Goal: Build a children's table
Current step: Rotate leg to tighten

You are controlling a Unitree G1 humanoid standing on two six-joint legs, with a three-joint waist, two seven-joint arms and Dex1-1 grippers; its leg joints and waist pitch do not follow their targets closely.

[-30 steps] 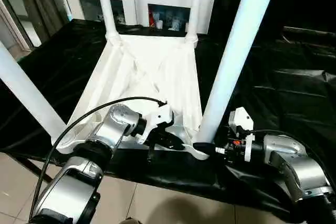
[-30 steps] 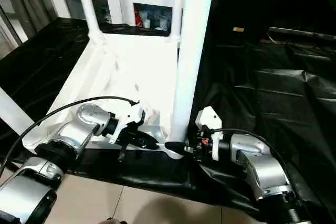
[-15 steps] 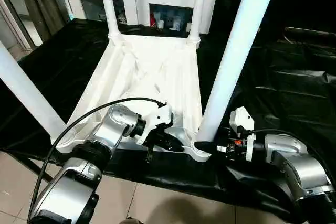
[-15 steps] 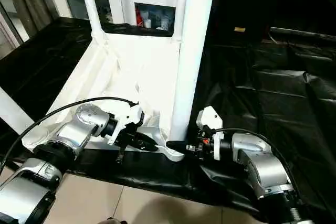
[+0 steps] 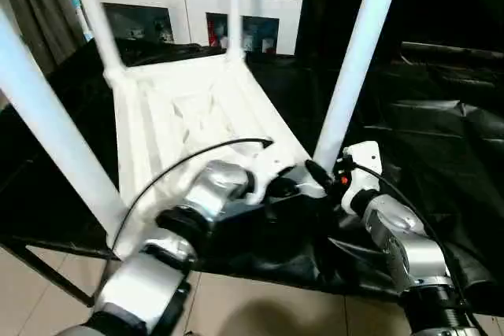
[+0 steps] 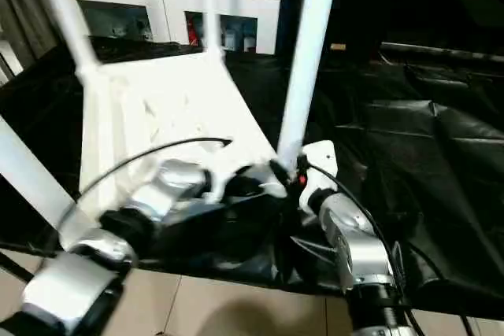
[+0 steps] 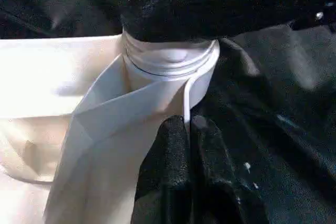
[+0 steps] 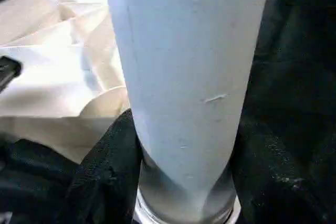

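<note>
From the head camera, I've got the children's table (image 5: 197,116) upside down on the black sheet (image 5: 441,131), ribbed underside up, its four legs standing in the corner sockets. The near right leg (image 5: 350,76) rises just in front of my right gripper (image 5: 323,179), which sits at that leg's base. My left gripper (image 5: 287,188) is low at the tabletop's near edge, right beside the same corner. Behind the table stands a white cabinet (image 5: 197,5) with glass doors.

On the left wrist camera, my left gripper (image 7: 188,129) has its two black fingers pressed together, pinching the thin white rim of the corner socket (image 7: 199,72). The threaded end of the leg (image 7: 168,56) sits in that socket, with a black finger of the other gripper wrapped across it.

On the right wrist camera, my right gripper (image 8: 184,182) is half spread, one finger (image 8: 113,166) either side of the leg (image 8: 184,77), clamped against it near its base.
</note>
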